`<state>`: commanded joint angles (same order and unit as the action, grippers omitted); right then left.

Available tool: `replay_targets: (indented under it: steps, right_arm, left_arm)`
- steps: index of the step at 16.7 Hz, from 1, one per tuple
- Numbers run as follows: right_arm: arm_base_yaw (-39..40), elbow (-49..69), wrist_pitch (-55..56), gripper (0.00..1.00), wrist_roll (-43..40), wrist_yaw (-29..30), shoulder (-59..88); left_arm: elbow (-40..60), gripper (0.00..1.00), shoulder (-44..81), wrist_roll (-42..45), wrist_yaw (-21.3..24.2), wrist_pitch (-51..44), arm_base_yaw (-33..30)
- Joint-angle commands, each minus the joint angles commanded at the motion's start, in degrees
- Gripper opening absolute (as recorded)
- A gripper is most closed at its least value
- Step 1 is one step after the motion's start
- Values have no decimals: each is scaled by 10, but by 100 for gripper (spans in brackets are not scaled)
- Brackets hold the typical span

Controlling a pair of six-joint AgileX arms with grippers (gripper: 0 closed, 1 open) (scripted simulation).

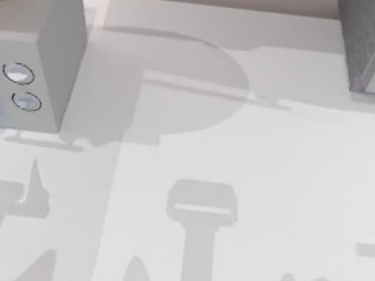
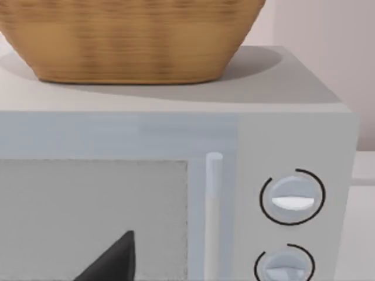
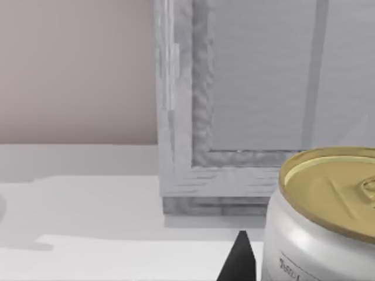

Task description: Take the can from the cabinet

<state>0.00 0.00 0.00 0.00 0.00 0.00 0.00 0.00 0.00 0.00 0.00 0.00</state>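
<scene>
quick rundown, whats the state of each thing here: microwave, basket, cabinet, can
microwave: door shut, at the table's left
basket: upright on top of the microwave
cabinet: standing on the table at the far right, front closed as far as the right wrist view shows
can: upright, lid sealed, outside the cabinet and close to the right pincer's camera
left pincer fingertip: facing the microwave door
</scene>
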Motion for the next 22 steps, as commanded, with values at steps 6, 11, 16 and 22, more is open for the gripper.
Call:
replay_targets:
  steps: [6, 11, 16, 22]
  right_arm:
    - [-8, 14, 34, 0, 1, -25, 39]
    - [-56, 70, 192, 0, 2, -137, 218]
    - [-127, 141, 419, 0, 9, -298, 514]
    - [-216, 226, 705, 0, 21, -504, 904]
  left_arm:
    - [0, 100, 0, 0, 0, 0, 0]
    - [0, 100, 0, 0, 0, 0, 0]
    - [0, 100, 0, 0, 0, 0, 0]
    - [0, 100, 0, 0, 0, 0, 0]
